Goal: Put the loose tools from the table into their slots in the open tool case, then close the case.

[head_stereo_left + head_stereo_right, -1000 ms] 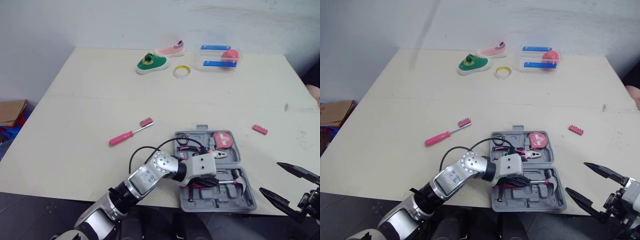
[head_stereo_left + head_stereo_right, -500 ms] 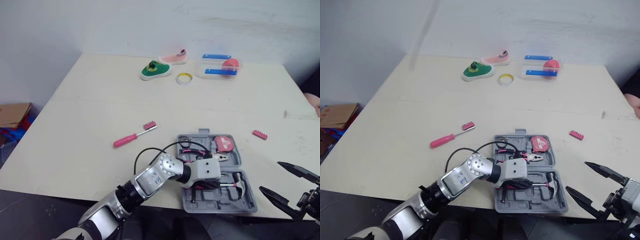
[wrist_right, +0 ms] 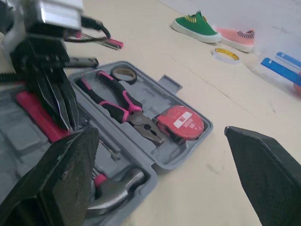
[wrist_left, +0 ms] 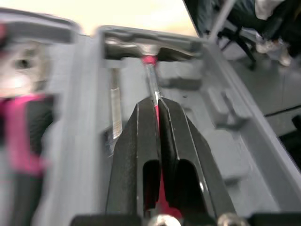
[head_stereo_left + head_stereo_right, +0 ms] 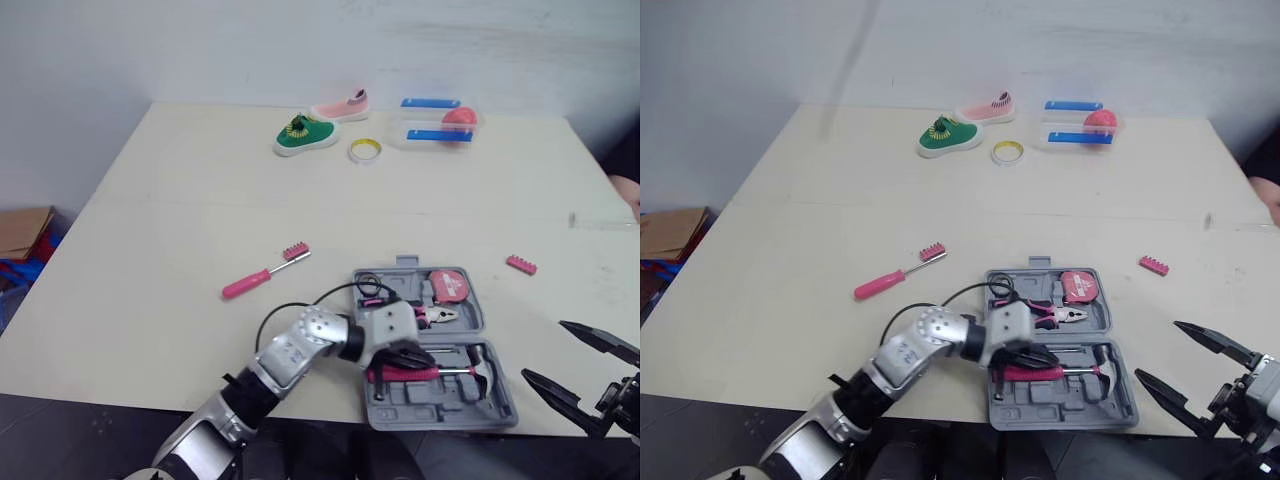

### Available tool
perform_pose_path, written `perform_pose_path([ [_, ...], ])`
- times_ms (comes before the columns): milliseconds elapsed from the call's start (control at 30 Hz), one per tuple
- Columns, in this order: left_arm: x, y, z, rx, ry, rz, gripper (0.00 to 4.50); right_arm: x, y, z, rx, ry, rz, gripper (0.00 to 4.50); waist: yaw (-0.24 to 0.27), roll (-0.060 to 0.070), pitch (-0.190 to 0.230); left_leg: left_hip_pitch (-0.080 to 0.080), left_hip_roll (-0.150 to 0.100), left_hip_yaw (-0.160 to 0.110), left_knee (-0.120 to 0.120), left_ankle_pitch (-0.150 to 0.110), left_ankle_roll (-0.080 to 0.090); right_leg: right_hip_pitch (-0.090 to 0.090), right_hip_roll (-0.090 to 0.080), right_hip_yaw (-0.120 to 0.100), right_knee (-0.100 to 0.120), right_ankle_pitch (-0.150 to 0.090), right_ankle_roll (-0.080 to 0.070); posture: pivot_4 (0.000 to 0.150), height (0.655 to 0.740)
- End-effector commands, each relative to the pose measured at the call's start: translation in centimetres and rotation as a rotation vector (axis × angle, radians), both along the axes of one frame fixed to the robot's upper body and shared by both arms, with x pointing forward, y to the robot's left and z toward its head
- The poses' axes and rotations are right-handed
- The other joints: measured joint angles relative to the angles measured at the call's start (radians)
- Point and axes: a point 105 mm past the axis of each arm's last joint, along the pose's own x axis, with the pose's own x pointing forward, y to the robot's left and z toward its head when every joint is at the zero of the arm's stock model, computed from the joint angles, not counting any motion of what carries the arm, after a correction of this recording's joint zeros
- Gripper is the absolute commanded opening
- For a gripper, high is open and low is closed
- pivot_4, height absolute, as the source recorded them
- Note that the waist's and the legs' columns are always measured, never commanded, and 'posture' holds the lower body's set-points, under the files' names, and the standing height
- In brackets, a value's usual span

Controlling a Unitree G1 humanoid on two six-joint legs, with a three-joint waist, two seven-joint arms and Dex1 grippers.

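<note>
One hammer (image 5: 440, 371) lies in the tool case's (image 5: 440, 407) near half at the table's (image 5: 200, 180) six-o'clock edge, with the left gripper (image 5: 405, 360) shut just over its pink handle. It is likely rigid and head-heavy, so it is best held close to the head. The right gripper (image 5: 543, 348) gapes at four o'clock. Whether the handle is seated is hidden under the fingers.
</note>
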Motion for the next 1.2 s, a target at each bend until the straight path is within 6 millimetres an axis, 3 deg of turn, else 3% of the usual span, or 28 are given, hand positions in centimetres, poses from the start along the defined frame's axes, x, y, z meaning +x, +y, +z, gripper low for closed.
perform_pose_path([
  [33,-1.6,0.9,3.6,-0.121,-0.183,-0.131,0.08,-0.1,-0.3,0.7,-0.026,-0.03,0.002,4.5,0.013,0.003,0.003,0.0,0.0,0.0,0.0,0.0,-0.002,-0.001,0.001,-0.001,0.002,-0.002,-0.001,0.15,0.74],
  [167,-2.2,3.3,5.8,-0.246,-0.205,-0.157,0.08,0.1,-0.8,1.0,-0.005,-0.044,-0.027,4.5,0.021,0.008,0.006,0.0,0.001,0.0,0.0,0.0,-0.004,-0.001,0.003,-0.001,0.003,-0.004,0.0,0.15,0.74],
  [200,-2.0,4.8,5.9,-0.246,-0.215,-0.137,0.08,0.1,-1.2,1.0,-0.01,-0.04,-0.035,4.5,0.02,0.008,0.006,0.0,0.0,0.0,0.001,0.0,-0.003,-0.001,0.003,-0.001,0.003,-0.003,0.0,0.15,0.74],
  [367,-0.5,11.7,4.6,-0.119,-0.188,0.033,0.08,-0.5,-3.6,1.1,-0.04,-0.031,-0.106,4.5,0.009,0.006,0.012,0.006,0.001,0.002,0.001,-0.001,-0.003,0.001,0.003,0.001,0.009,-0.004,-0.002,0.15,0.74],
  [500,0.6,15.5,3.8,-0.037,-0.204,0.158,0.08,-1.1,-5.3,0.8,-0.062,-0.024,-0.158,4.5,0.011,0.005,0.014,0.007,0.001,0.002,0.001,0.001,-0.002,0.002,0.001,0.002,0.009,-0.007,-0.008,0.15,0.74],
  [600,2.0,18.8,4.3,-0.016,-0.233,0.305,0.89,-1.7,-6.9,0.7,-0.085,-0.024,-0.215,4.5,0.013,0.004,0.014,0.007,0.001,0.003,0.001,0.001,-0.001,0.001,-0.001,0.003,0.009,-0.009,-0.01,0.15,0.74],
  [700,4.1,27.0,6.3,0.057,-0.359,0.591,2.32,-3.2,-10.6,0.7,-0.125,-0.028,-0.355,4.5,0.013,0.001,0.016,0.006,0.001,0.004,0.001,0.0,-0.001,0.0,-0.001,0.003,0.009,-0.013,-0.017,0.15,0.74],
  [867,4.6,35.6,7.2,0.098,-0.324,0.885,4.47,-4.3,-12.9,-0.3,-0.148,0.01,-0.425,4.5,-0.001,0.001,0.016,0.006,0.002,0.004,-0.002,-0.002,-0.003,-0.003,-0.001,0.002,0.011,-0.011,-0.014,0.15,0.74],
  [967,3.4,38.6,6.3,0.15,-0.284,0.964,4.47,-4.6,-15.2,0.5,-0.176,-0.018,-0.513,4.5,-0.011,0.002,0.017,0.006,0.002,0.005,-0.002,-0.004,-0.003,-0.004,-0.001,0.003,0.011,-0.007,-0.006,0.15,0.74],
  [1067,1.4,43.4,5.3,0.164,-0.217,1.164,4.47,-5.3,-18.1,2.0,-0.191,-0.054,-0.646,4.5,-0.026,0.002,0.017,0.005,0.002,0.007,-0.002,-0.005,-0.004,-0.006,-0.002,0.005,0.012,-0.007,-0.006,0.15,0.74],
  [1200,-0.4,47.0,4.8,0.186,-0.232,1.34,4.47,-5.4,-19.0,1.6,-0.195,-0.038,-0.674,4.5,-0.035,-0.003,0.018,0.005,0.004,0.007,-0.004,-0.004,-0.007,-0.01,0.0,0.004,0.014,-0.008,-0.008,0.15,0.74],
])
